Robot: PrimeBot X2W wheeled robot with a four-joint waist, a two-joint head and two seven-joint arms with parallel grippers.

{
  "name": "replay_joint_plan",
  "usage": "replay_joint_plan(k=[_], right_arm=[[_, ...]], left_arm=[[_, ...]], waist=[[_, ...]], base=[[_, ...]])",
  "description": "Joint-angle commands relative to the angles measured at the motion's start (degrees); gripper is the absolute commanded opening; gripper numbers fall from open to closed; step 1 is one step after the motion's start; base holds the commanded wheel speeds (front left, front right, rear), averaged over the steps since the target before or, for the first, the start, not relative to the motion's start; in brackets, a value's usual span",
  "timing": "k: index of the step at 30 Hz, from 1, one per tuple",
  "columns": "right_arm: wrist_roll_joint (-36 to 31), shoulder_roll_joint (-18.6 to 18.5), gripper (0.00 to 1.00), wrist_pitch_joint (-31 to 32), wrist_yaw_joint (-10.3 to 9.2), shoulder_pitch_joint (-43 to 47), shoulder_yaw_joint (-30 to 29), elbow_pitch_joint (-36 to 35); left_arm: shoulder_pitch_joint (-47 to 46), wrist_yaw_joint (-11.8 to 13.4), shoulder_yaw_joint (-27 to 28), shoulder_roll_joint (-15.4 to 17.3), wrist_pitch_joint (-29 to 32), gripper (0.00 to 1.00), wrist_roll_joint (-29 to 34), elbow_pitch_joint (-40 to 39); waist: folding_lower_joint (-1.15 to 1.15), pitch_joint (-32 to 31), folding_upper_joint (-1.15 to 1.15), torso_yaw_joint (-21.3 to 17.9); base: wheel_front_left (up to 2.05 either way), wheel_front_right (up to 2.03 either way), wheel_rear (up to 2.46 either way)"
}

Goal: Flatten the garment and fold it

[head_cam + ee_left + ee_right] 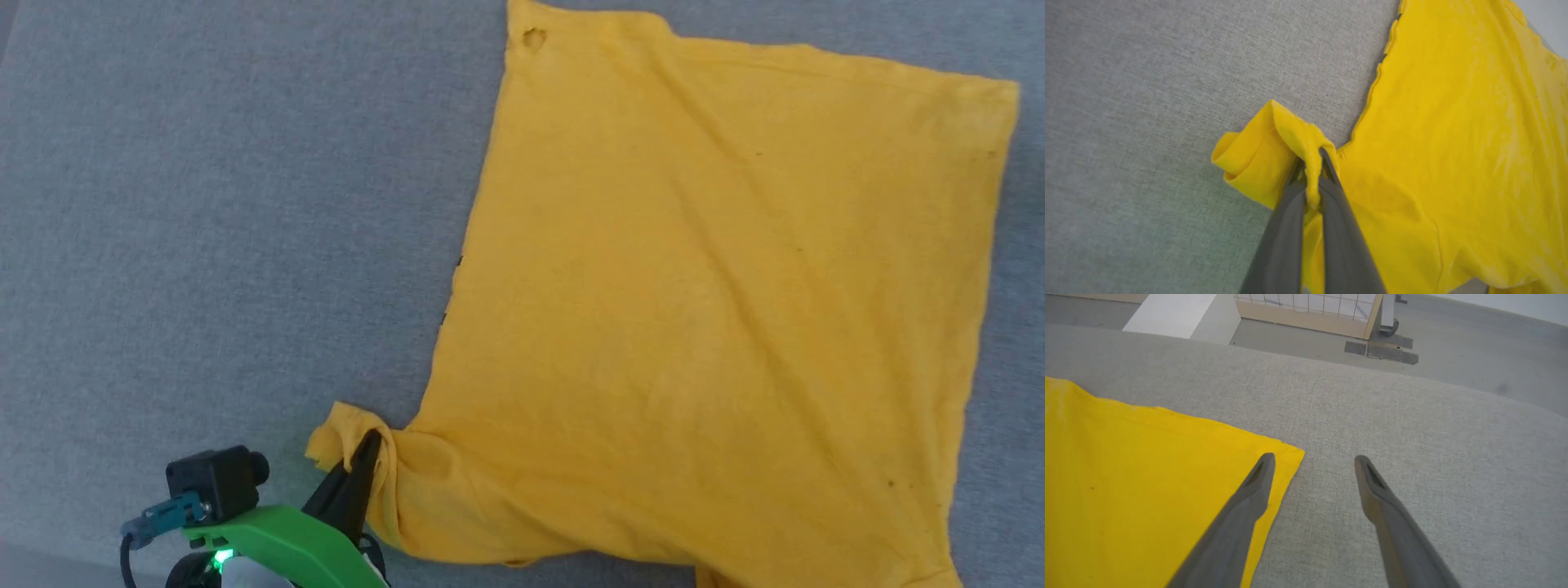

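Jaws on the left gripper (1311,161) are pinched tight on a bunched sleeve fold of the garment (694,286). Jaws on the right gripper (1314,459) stand wide apart, holding nothing, poised over a garment corner. Garment lies spread, plain yellow side up, on the grey tabletop (204,204); mild creases noted.

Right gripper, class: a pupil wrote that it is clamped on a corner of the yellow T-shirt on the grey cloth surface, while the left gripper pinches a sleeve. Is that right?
No. The right wrist view shows the right gripper open beside a corner of the yellow T-shirt, gripping nothing. The rest holds: the shirt lies on the grey cloth surface and the left gripper pinches a sleeve.
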Motion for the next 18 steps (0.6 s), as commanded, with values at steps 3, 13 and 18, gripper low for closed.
replay_joint_plan(k=[3,13,18], right_arm=[[-1.5,0.7,1.00,1.5,-0.08,-2.0,-0.3,3.4],[-5.9,4.1,0.00,6.3,-0.08,-2.6,-3.9,8.5],[-4.6,4.1,0.00,3.3,-0.08,-2.9,-4.1,7.2]], left_arm=[[-1.6,-0.6,-0.6,-0.4,-0.4,0.00,0.9,0.6],[-3.3,-0.9,-0.7,-0.6,-0.7,0.00,0.9,1.8],[-3.6,-0.6,-0.1,-0.6,-1.7,0.00,1.2,2.0]], waist=[[0.00,3.7,0.00,4.1],[0.00,4.0,0.00,5.0],[0.00,1.9,0.00,2.7]], base=[[0.00,0.00,0.00],[0.00,0.00,0.00],[0.00,0.00,0.00]])
